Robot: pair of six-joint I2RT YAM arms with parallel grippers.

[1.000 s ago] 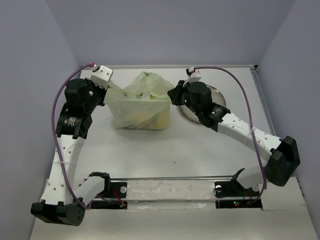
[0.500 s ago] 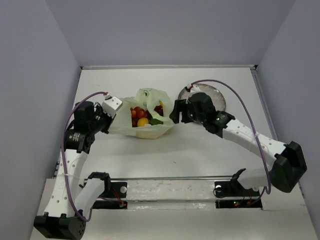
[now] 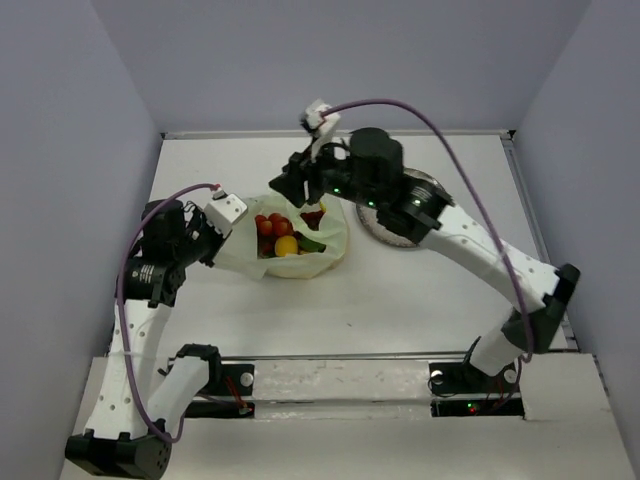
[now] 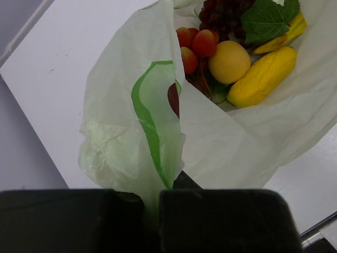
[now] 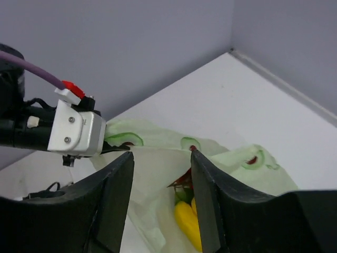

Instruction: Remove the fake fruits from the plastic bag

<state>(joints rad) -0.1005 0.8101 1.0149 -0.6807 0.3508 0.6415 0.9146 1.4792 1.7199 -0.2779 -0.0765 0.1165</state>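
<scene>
The pale yellow-green plastic bag (image 3: 325,250) lies open on the table. Fake fruits (image 3: 277,232) show inside: red ones, a yellow round one (image 4: 229,61), a yellow oblong one (image 4: 261,77), dark grapes with a green leaf (image 4: 266,21). My left gripper (image 3: 222,225) is shut on the bag's left edge (image 4: 152,153) and holds it up. My right gripper (image 3: 290,182) is open and empty, above the bag's far side; between its fingers (image 5: 118,184) I see the bag mouth and a yellow fruit (image 5: 187,221).
A round grey speckled plate (image 3: 425,195) lies right of the bag, partly under my right arm. The grey walls stand close at the back and sides. The left arm's white camera block (image 5: 76,132) sits close by the bag's left edge.
The bag has dropped from lifted and closed to lying open with fruits showing. My right gripper let go of the bag's right side and moved up and left over its far side.
</scene>
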